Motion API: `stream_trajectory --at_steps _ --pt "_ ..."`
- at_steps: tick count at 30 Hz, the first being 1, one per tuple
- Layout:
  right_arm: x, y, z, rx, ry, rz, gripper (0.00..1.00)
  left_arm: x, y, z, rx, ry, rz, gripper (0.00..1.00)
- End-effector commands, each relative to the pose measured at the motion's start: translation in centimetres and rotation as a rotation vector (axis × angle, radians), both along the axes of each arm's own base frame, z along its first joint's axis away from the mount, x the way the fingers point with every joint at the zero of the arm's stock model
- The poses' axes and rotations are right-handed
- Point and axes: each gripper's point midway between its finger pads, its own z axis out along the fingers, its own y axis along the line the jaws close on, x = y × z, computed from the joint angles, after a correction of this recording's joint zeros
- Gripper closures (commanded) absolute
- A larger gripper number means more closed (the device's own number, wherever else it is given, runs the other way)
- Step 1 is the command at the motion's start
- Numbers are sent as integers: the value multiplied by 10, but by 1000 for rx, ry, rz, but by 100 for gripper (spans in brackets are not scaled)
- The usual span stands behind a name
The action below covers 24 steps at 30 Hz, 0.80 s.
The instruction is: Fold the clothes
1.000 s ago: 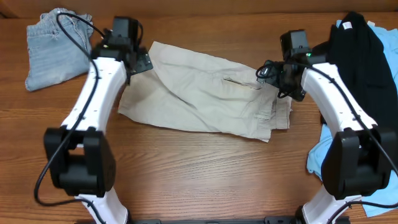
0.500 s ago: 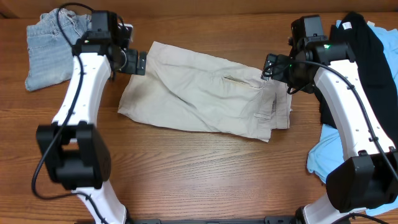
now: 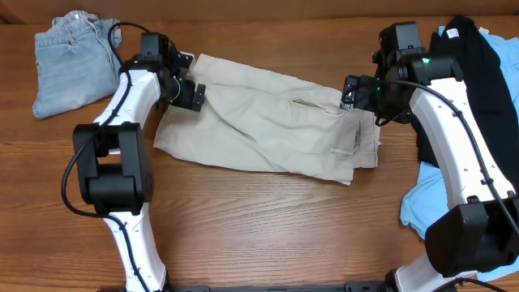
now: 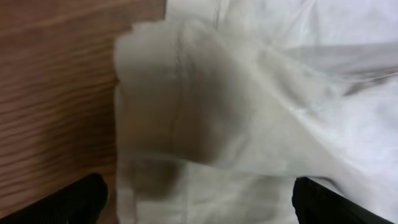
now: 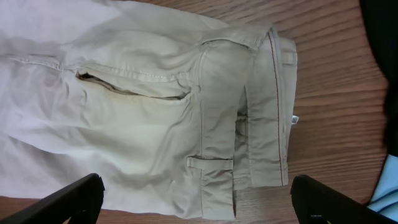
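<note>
Closest to the robot, the sky-blue top [image 3: 418, 207] lies at the right side of the wooden table [image 3: 268, 235]. In the middle the beige shorts [image 3: 259, 122] lie spread out, with the left gripper [image 3: 188, 93] over their left edge and the right gripper [image 3: 357, 96] over the waistband end, both with jaws wide apart and holding nothing. At the back, the blue denim [image 3: 65, 65] sits on the left and the black garment [image 3: 470, 73] on the right.

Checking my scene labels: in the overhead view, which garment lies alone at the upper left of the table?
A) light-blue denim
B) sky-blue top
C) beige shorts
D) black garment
A: the light-blue denim lies at the upper left, apart from the beige shorts spread in the middle.
</note>
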Motion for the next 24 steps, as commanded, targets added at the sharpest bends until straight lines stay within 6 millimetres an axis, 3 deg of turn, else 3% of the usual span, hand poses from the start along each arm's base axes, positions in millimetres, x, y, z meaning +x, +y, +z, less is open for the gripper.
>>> stream_trajectory --at_steps 1,9,13,14,16,18,19,24 --pt "-3 4 0 9 6 12 0 2 -5 -15 -14 13 -28 1" --pt "-3 6 0 19 6 15 0 -9 -19 -51 -51 90 -54 2" --pt "0 6 0 26 -1 -9 0 -25 -41 -51 -127 151 -94 26" --pt "1 6 1 31 -3 -23 0 -29 -45 -51 -136 165 -99 36" --pt "4 7 2 40 -15 -43 0 -40 -52 -53 -139 209 -111 69" --pt "7 7 3 44 -23 -55 0 -47 -56 -53 -139 236 -116 91" --pt "7 7 3 45 -25 -57 0 -48 -58 -54 -141 246 -107 96" --pt "9 8 3 48 -33 -56 0 -47 -58 -53 -171 275 27 96"
